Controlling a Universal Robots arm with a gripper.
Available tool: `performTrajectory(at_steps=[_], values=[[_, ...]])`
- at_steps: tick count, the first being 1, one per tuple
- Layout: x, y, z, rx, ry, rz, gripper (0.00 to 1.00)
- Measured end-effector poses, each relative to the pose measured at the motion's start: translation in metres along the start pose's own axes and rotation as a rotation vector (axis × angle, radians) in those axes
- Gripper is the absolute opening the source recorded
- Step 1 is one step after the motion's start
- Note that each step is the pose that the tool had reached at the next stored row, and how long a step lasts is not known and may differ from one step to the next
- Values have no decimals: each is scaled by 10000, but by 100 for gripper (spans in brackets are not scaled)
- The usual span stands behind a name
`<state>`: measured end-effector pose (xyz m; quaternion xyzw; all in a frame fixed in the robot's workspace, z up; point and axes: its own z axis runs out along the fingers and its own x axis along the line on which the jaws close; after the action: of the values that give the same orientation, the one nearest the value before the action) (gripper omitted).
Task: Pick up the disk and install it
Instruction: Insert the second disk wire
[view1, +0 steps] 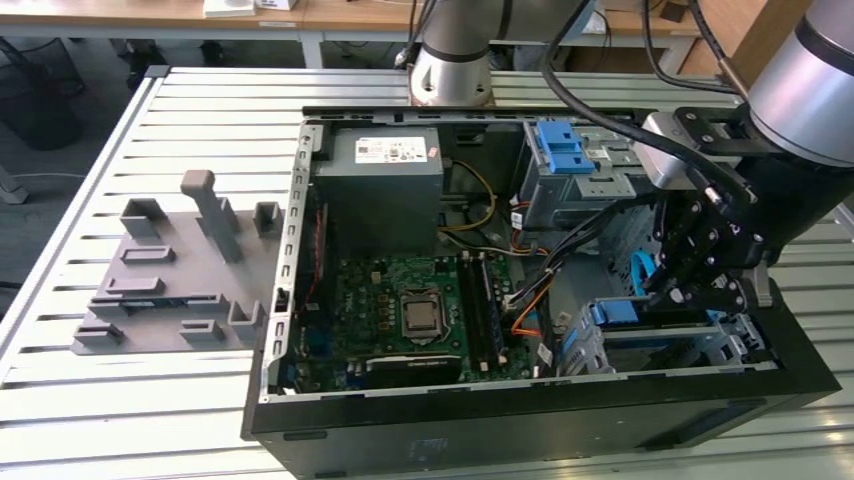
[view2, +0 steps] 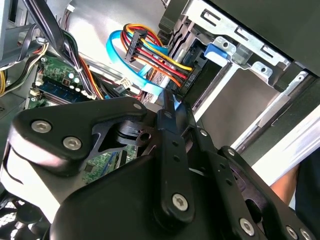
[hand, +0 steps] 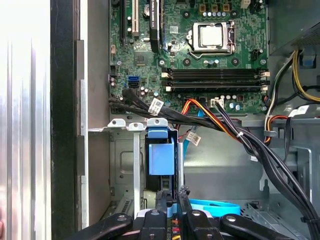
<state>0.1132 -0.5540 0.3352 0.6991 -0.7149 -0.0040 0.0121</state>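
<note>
Down in the open black tower computer case (view1: 534, 440) on the slatted metal bench (view1: 134, 420), the black gripper (view1: 681, 295) hangs over the lower metal drive bay, at the corner on the exterior view's right. The disk (view1: 625, 313) sits right there in that bay, just beside the gripper on the exterior view's left. Its blue plastic carrier frame catches the light among the grey sheet metal.

In the first wrist view the gripper (hand: 172, 196) is lined up straight on the disk (hand: 161, 157), its tips at the disk's near end. The jaws are narrow, drawn almost together. Whether they pinch the disk's edge or merely touch it, I cannot tell. The disk stands on edge in its slot, and what shows is a smooth blue panel with a paler blue tab at the far end, up against the bay's silver rail. A dark side runs along it. Its label face is hidden.

Beyond the bay lies the green motherboard (hand: 200, 60), with a bundle of black, orange and red cables draped across the gap between. A light-blue flat cable (hand: 215, 205) curls on the case floor next to the gripper.

In the second wrist view the gripper (view2: 169, 105) points towards a bunch of red, yellow and orange wires (view2: 150, 50) at the bay's mouth.
</note>
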Motion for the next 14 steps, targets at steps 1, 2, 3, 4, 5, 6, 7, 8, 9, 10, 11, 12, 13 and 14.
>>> performTrajectory(at_steps=[1,2,3,4,5,6,7,8,9,10,11,12,13,14], values=[[0,0,-6,0,-3,0,23],[0,0,-12,0,-3,0,23],[0,1,-16,0,-4,0,23],[0,1,-19,0,-5,0,23],[0,0,-21,0,-5,-1,23],[0,1,-24,0,-4,0,23],[0,1,-26,0,-4,0,23],[0,1,-29,0,-4,0,23],[0,1,-31,0,-4,0,23],[0,1,-33,0,-4,0,23],[0,1,-36,0,-3,0,23],[0,1,-38,0,-4,0,23],[0,1,-39,0,-4,0,23],[0,1,-42,0,-3,0,23]])
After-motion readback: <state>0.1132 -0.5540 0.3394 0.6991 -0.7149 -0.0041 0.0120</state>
